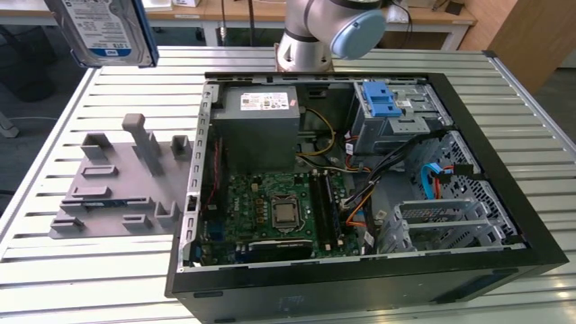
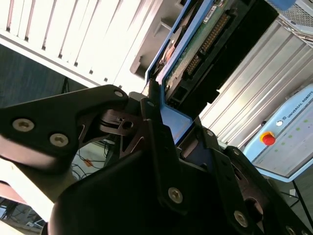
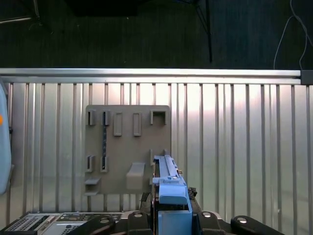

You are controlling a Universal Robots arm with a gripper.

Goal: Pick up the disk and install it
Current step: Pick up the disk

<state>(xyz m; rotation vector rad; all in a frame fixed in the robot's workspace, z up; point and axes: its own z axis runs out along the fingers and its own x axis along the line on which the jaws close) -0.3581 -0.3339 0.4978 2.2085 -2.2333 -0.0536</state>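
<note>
End effector (image 2: pixel 173 125): pinching the disk, with one finger (image 2: pixel 152 122) on either side of its blue rail; held high above the desk (image 1: pixel 99 270).
Disk (image 1: pixel 104 30): clamped in the end effector and clear of every surface. Its label faces the exterior view, and it appears edge-on in the first wrist view (image 3: pixel 168 183).
Fixture (image 1: pixel 117 182): grey slotted plate lying on the desk below the end effector, apart from the disk.
Case (image 1: pixel 360 287): open computer on the desk, well apart from the end effector, towards the exterior view's right.
Drive cage (image 1: pixel 396 111): inside the case, topped with a blue latch, far from the end effector.
</note>
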